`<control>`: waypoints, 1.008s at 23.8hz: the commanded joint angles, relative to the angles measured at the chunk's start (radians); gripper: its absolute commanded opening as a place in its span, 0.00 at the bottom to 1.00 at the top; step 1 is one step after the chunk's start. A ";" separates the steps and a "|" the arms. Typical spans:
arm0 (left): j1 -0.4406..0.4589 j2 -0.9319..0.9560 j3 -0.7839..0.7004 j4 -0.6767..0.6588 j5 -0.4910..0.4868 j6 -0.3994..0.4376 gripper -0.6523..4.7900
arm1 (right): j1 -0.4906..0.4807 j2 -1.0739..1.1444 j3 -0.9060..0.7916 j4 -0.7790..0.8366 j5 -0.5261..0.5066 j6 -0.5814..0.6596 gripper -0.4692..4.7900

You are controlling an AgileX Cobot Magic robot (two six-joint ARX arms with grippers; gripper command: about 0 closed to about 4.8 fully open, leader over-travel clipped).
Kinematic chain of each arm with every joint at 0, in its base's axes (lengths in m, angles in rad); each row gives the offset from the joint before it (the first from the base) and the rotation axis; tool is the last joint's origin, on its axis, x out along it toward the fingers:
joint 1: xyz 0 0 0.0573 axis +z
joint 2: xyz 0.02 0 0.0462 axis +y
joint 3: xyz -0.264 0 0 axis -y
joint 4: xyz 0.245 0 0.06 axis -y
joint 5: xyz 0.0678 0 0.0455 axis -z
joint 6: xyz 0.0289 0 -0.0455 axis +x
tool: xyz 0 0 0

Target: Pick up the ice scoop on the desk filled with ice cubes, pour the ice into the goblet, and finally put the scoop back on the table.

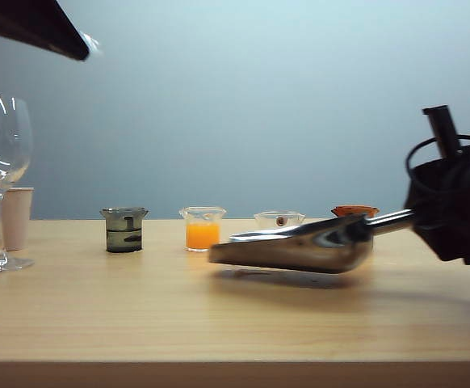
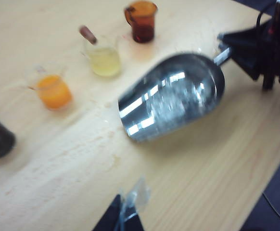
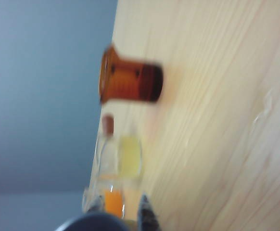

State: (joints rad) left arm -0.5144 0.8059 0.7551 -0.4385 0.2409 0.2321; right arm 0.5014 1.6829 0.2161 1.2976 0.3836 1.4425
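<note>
The ice scoop (image 1: 300, 246) (full of ice cubes (image 2: 178, 96)) sits far from the goblet (image 1: 1, 153). The right tool (image 1: 417, 217) squeezes its handle; the left tool (image 2: 128, 211), near the goblet, hangs closed. It should lift level.

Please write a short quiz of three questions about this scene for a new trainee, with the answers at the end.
1. True or false: the right end effector is closed on the handle of the ice scoop.
2. Which vessel stands at the far left of the desk in the exterior view? A) the goblet B) the orange beaker C) the dark beaker
3. Fill in: in the left wrist view, the scoop's bowl holds ____.

Key
1. True; the left end effector hangs above the desk, away from the scoop.
2. A
3. ice cubes
</note>
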 commanded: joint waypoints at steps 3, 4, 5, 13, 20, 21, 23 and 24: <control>0.002 -0.106 0.005 -0.040 -0.122 -0.075 0.11 | 0.001 0.000 0.070 0.008 -0.125 0.080 0.07; 0.002 -0.122 0.006 -0.053 -0.151 -0.080 0.11 | 0.001 0.000 0.083 0.008 -0.147 0.080 0.07; 0.002 -0.144 0.006 -0.072 -0.199 -0.079 0.11 | 0.002 0.000 0.101 0.007 -0.169 0.080 0.07; 0.079 -0.227 0.008 -0.139 -0.302 -0.090 0.11 | 0.002 0.000 0.387 -0.243 -0.415 0.131 0.07; 0.396 -0.209 0.014 -0.066 -0.096 -0.084 0.11 | 0.002 0.001 0.756 -0.676 -0.528 -0.008 0.07; 0.432 -0.201 0.014 -0.050 -0.068 -0.086 0.11 | 0.002 0.002 0.807 -0.736 -0.537 -0.026 0.07; 0.485 -0.188 0.014 -0.036 -0.025 -0.090 0.11 | 0.002 0.017 0.902 -0.811 -0.563 -0.070 0.07; 0.514 -0.185 0.014 -0.035 -0.008 -0.090 0.11 | 0.003 0.033 0.956 -0.838 -0.577 -0.087 0.07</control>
State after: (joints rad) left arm -0.0242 0.6201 0.7609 -0.4919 0.1898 0.1425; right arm 0.5037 1.7069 1.1198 0.4786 -0.1623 1.3895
